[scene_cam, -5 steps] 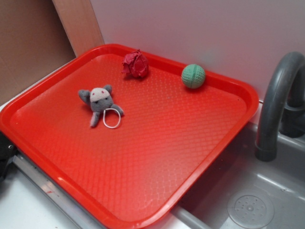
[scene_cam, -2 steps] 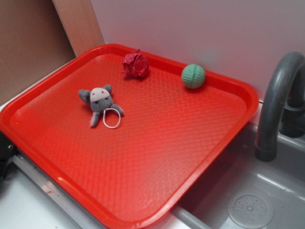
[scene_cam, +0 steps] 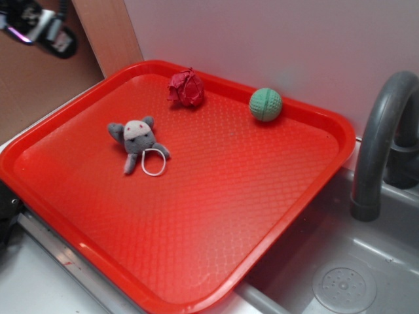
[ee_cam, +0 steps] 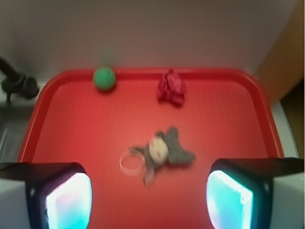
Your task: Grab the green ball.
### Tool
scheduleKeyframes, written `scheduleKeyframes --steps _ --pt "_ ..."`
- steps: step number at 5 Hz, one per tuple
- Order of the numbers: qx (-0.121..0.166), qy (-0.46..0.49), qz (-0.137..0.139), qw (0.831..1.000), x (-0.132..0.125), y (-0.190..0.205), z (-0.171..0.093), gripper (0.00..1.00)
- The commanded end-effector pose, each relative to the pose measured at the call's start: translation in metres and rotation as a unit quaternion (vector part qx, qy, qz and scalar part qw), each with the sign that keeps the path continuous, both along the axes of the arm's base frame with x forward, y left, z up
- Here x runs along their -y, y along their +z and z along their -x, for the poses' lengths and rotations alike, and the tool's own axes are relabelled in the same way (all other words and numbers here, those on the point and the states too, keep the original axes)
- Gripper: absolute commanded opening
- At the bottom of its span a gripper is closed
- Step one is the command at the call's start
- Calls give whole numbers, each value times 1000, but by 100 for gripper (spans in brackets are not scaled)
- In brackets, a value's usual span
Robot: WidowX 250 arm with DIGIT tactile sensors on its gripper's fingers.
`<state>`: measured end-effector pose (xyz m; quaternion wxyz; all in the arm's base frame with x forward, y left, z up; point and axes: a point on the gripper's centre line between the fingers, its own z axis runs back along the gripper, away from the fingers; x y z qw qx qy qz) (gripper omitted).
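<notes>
Wrist view shows the gripper (ee_cam: 148,191) with its two fingers (ee_cam: 57,193) spread wide at the lower corners of the picture and nothing between them; the claw is open and empty. It hangs high over the near side of the red tray (ee_cam: 228,124), looking down on everything that lies there.

The green ball (ee_cam: 104,78) sits at the far edge of the tray, close against the rim by the white wall, untouched. In the exterior view the ball (scene_cam: 266,104) rests near the back rim on the side of the grey faucet (scene_cam: 378,144), and the arm shows only as a blurred dark shape in the top left corner, well apart from it. The red wad (scene_cam: 186,88) lies near the ball along the same back edge but not touching it. A small grey plush toy (scene_cam: 137,139) with a white ring (scene_cam: 154,162) lies nearer the middle of the tray, between the gripper and the back rim.

As for progress, nothing of the grab is done. The approach appears barely begun, though the wrist picture is too blurred to say how high the claw stands. Left to do: cross the tray past the toy, come down over the ball, close on it and lift. The rim close behind the ball leaves little room for the far finger.
</notes>
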<state>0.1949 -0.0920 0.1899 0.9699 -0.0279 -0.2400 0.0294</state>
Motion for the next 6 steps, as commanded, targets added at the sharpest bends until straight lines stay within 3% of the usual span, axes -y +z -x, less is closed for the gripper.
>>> scheduleKeyframes --steps 1,2,3,4,6 --pt "44 51 62 996 9 -23 -60 100" --pt "66 55 122 989 14 -45 -91 100" --pt "73 10 139 987 35 -68 -118 100" --pt "77 -47 129 988 65 -87 -135 100" --pt "69 -70 104 990 85 -108 -161 100"
